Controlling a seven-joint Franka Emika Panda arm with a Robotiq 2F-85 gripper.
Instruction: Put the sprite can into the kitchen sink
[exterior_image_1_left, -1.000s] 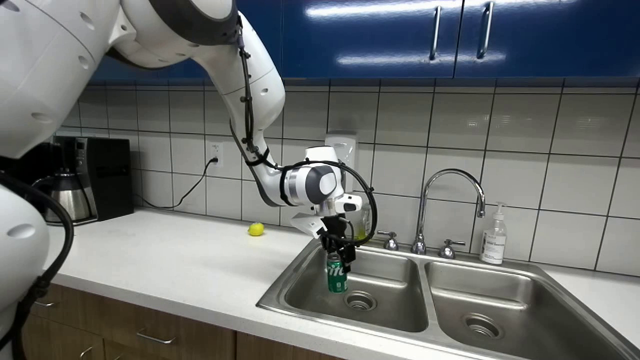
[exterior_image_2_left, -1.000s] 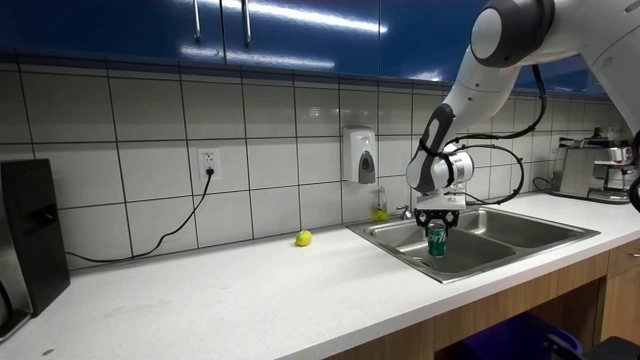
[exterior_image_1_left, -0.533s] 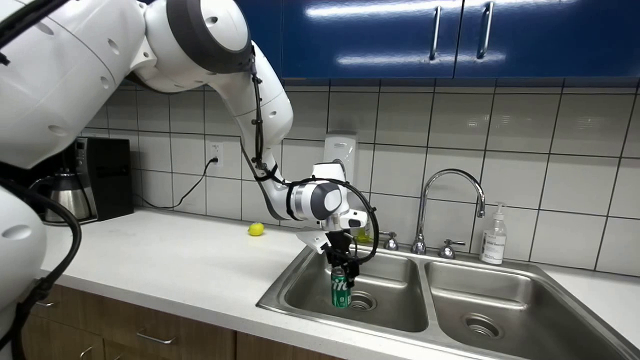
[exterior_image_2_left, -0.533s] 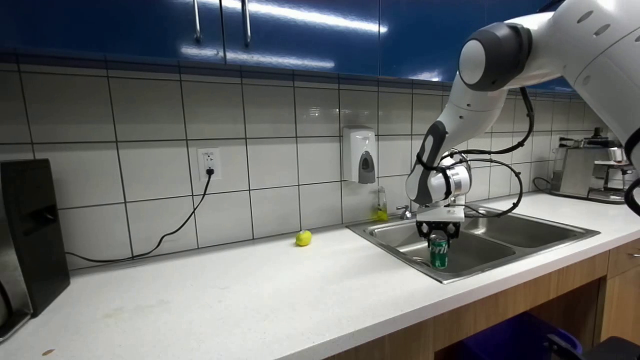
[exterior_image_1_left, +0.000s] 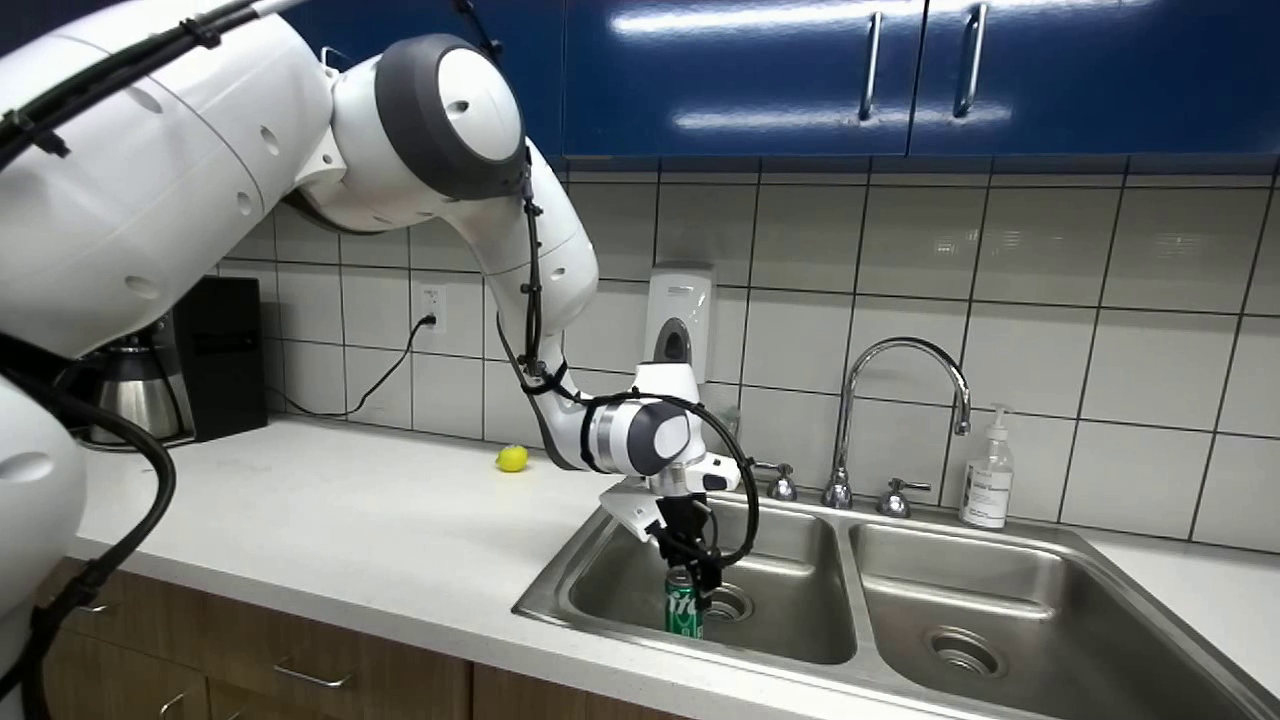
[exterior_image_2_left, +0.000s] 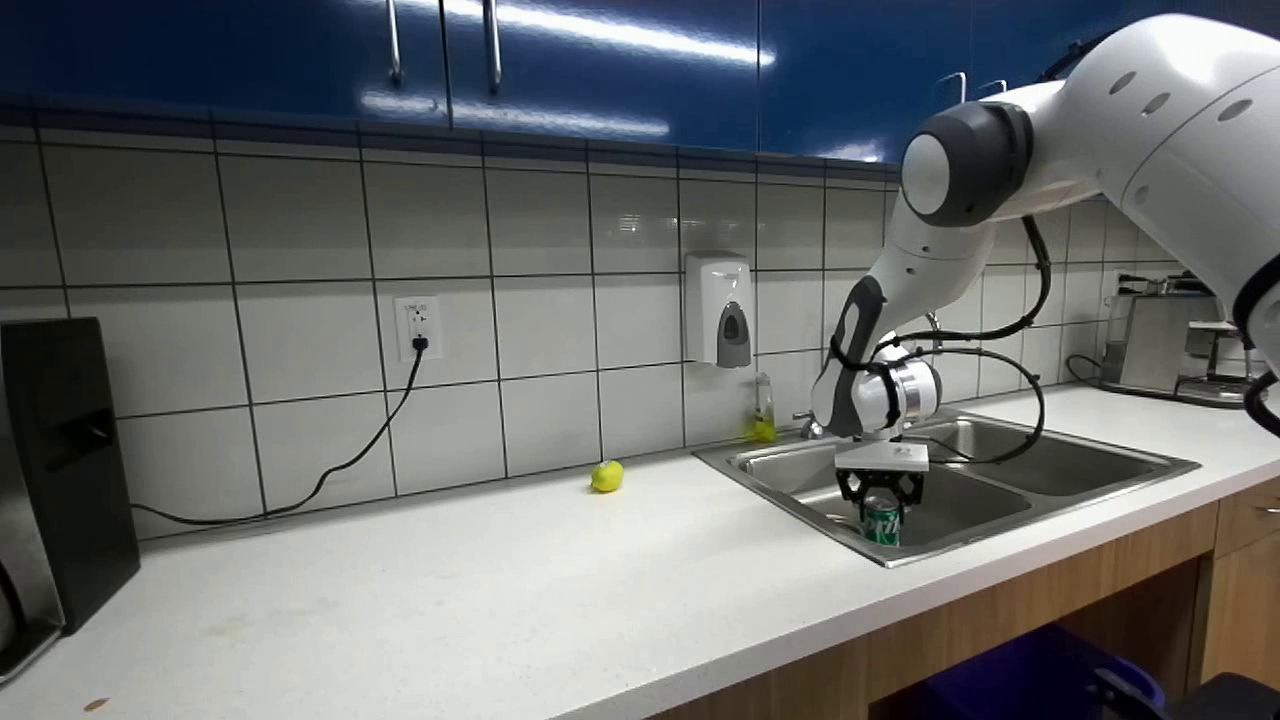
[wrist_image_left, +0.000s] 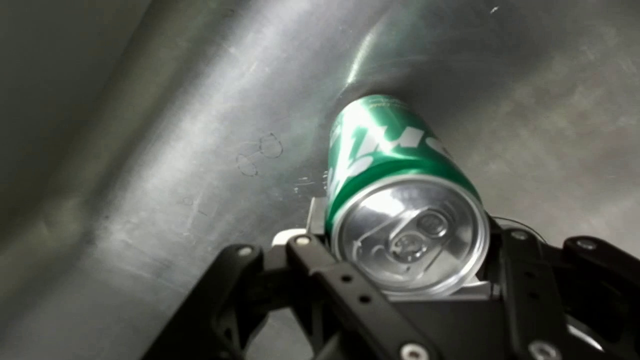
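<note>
The green sprite can (exterior_image_1_left: 684, 610) with its silvery top is upright inside the left basin of the steel kitchen sink (exterior_image_1_left: 790, 612). Its lower end is partly hidden behind the near rim in both exterior views; it also shows in an exterior view (exterior_image_2_left: 882, 524). My gripper (exterior_image_2_left: 883, 508) points down and is shut around the can's upper part. In the wrist view the can (wrist_image_left: 385, 145) sits between both fingers, over the bare metal of the sink (wrist_image_left: 210, 170). I cannot tell whether its base touches the basin floor.
The chrome faucet (exterior_image_1_left: 845, 430) and its handles stand behind the sink. A soap bottle (exterior_image_1_left: 988, 480) is at the back right. A small yellow round object (exterior_image_1_left: 512, 459) lies on the counter. A soap dispenser (exterior_image_2_left: 719, 310) hangs on the wall. A coffee maker (exterior_image_1_left: 215, 360) stands far left.
My gripper has moved steadily down with the can in it. The can has gone lower into the left basin, and the near rim now hides part of it.
</note>
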